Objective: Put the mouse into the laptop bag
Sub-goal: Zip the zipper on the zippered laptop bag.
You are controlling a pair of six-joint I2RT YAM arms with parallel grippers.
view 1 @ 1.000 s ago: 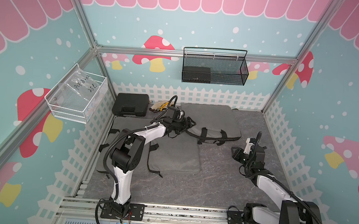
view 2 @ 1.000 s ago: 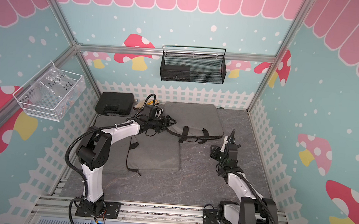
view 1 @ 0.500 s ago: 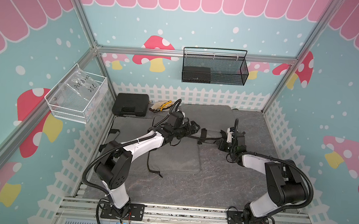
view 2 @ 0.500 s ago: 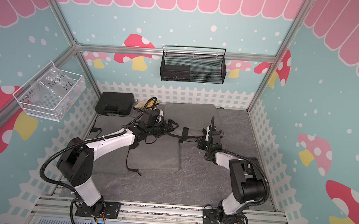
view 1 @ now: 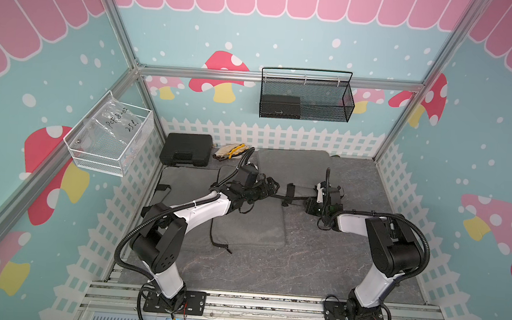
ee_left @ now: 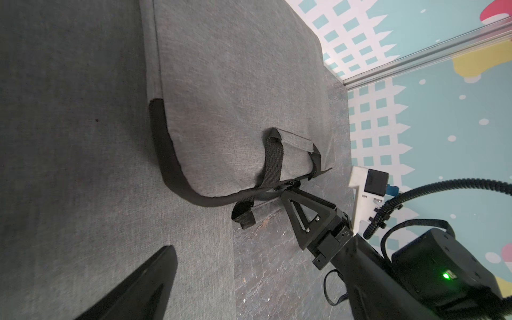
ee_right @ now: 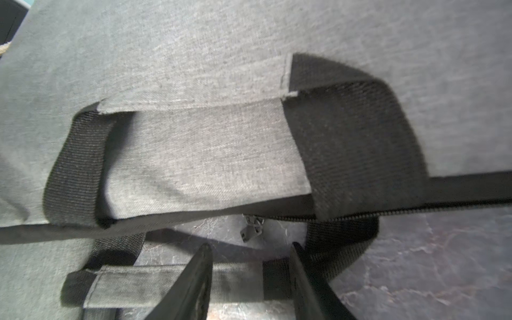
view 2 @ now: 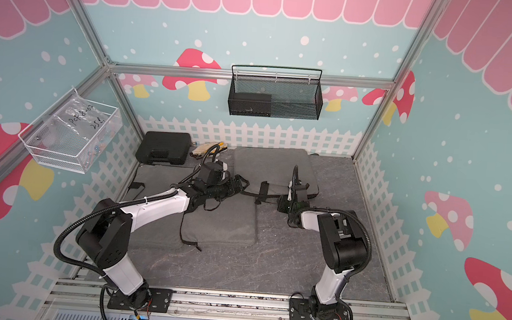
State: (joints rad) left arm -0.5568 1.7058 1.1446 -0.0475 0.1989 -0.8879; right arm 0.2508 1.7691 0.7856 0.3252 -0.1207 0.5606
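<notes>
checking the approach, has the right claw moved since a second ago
Yes. The right claw has moved away from the side fence to the zipper edge of the laptop bag by its handle.

Heathered grey laptop bag (view 1: pixel 291 166) with black webbing handles (ee_right: pixel 354 138); teal walls (view 1: pixel 288 44) carry red-and-yellow mushrooms (view 1: pixel 221 70).

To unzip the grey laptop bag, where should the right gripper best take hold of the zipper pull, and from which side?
Grip the metal zipper pull, hanging free at the laptop bag's edge between the black handle straps. Come from the table side, where the open right gripper points at it: the tab sticks out that way, so the fingers can probably pinch it.
</notes>
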